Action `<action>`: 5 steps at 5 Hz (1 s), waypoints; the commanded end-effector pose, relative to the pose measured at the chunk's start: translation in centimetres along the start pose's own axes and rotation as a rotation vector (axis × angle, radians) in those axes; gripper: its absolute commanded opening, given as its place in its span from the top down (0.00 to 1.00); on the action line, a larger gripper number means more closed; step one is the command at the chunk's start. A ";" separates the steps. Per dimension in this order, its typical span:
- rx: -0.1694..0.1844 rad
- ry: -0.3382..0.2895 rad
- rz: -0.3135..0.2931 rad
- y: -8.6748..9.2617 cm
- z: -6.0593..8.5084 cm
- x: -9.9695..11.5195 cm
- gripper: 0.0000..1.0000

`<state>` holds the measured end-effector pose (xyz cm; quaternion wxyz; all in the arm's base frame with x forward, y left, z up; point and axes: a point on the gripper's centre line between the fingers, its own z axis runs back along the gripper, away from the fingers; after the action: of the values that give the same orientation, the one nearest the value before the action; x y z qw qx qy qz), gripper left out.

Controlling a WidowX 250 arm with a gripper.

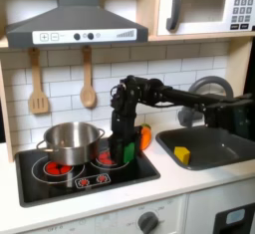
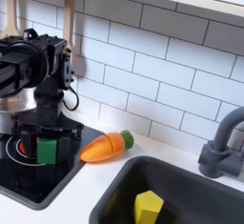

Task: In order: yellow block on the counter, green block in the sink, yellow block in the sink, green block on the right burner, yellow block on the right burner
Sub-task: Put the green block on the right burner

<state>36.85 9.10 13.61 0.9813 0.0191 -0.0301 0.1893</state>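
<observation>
With the gripper (image 2: 48, 150) open around the green block (image 2: 47, 152) right over the burner (image 2: 21, 148), the yellow block (image 2: 147, 207) sits in the sink (image 2: 195, 192), well off toward the second exterior view's right

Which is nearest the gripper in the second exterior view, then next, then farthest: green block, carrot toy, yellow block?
1. Green block, between the fingers of the gripper on the burner.
2. Carrot toy, on the counter to the second exterior view's right.
3. Yellow block, down in the sink.

steel pot (image 1: 70, 141) on black cooktop (image 1: 95, 179), toy carrot (image 2: 106, 146), two wooden utensils (image 1: 38, 83) hanging, microwave (image 1: 204, 7), range hood (image 1: 75, 21)
</observation>
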 end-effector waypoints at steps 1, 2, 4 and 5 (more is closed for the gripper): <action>-0.056 0.000 -0.004 -1.0 1.5 -1.0 0.00; -0.085 0.031 0.020 -1.7 1.8 -1.3 0.00; -0.167 -0.028 0.045 -4.6 6.3 -1.5 0.00; -0.202 -0.001 -0.009 -7.7 6.6 -3.1 0.00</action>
<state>36.74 0.88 20.17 0.9778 -0.0769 -0.0598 0.1855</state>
